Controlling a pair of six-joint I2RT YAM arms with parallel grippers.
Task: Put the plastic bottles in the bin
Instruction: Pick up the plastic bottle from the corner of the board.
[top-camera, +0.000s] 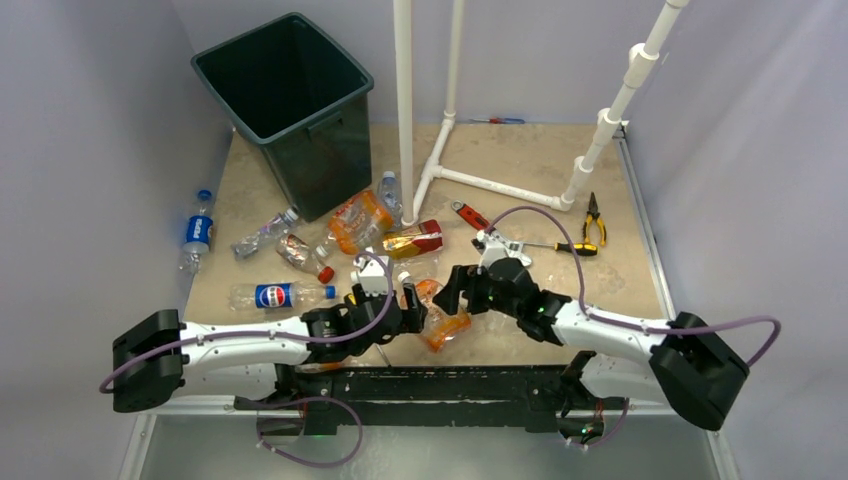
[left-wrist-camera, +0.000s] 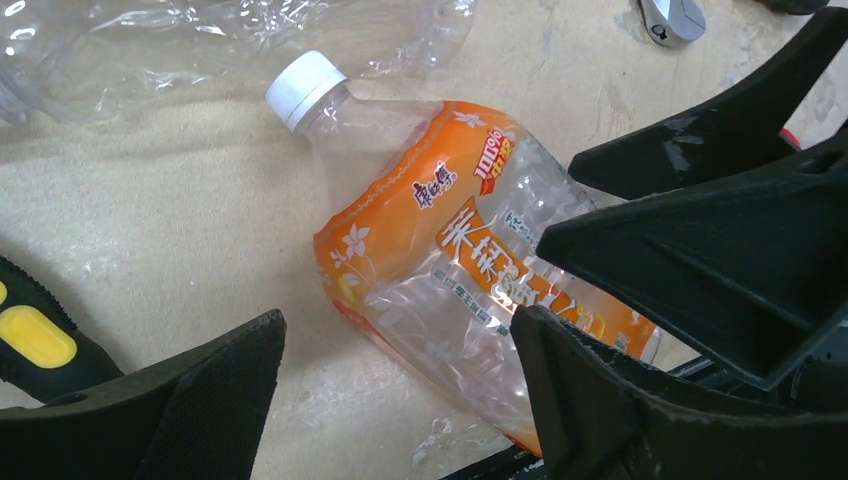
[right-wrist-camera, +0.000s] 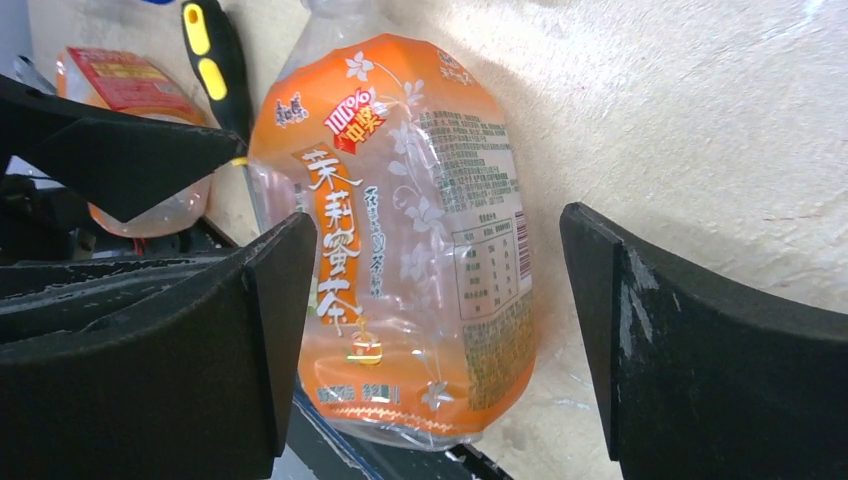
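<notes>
orange-label bottle (right-wrist-camera: 400, 230): I read "100%" on a red patch and 茉莉蜜茶 down its wrap.
its table of small print: too fine for me to read.
blue-label bottle (top-camera: 275, 295): Pepsi roundel.

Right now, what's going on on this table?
Both arms are converging on one crushed orange-label bottle at the near edge of the table. The left gripper and the right gripper each have open jaws around it, and it lies on the table, not lifted. Other bottles, such as a Pepsi bottle, lie scattered about. None is visible inside the bin.
</notes>
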